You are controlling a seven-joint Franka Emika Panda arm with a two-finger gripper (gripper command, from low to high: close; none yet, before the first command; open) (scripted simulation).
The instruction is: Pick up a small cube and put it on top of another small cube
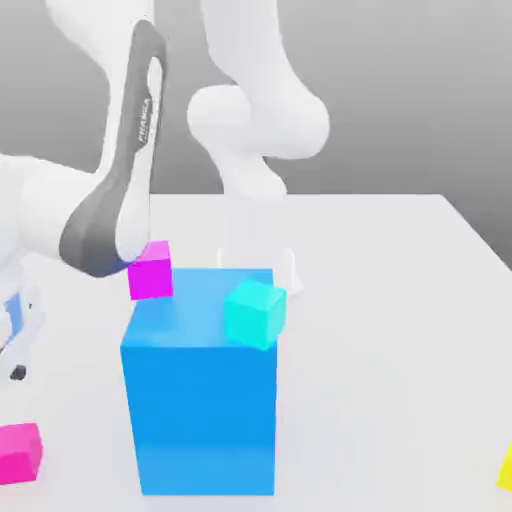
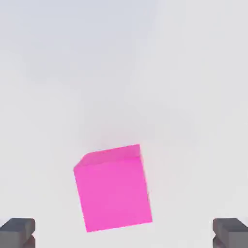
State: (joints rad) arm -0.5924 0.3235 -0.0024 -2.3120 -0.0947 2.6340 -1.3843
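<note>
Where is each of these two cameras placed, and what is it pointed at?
Exterior view: a camera off the arm, looking slightly down across the white table at the big blue block, a teal cube, a magenta cube and the hot-pink cube; the arm's white links and base show.
Hand view: a camera on the hand, looking at the hot-pink cube; two dark fingertips show, set wide apart.
Shared: the hot-pink cube, it seems, and the white table.

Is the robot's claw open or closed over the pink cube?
Open. In the hand view the two fingers sit far apart at the edges, and the pink cube lies on the table between them, touching neither.
</note>
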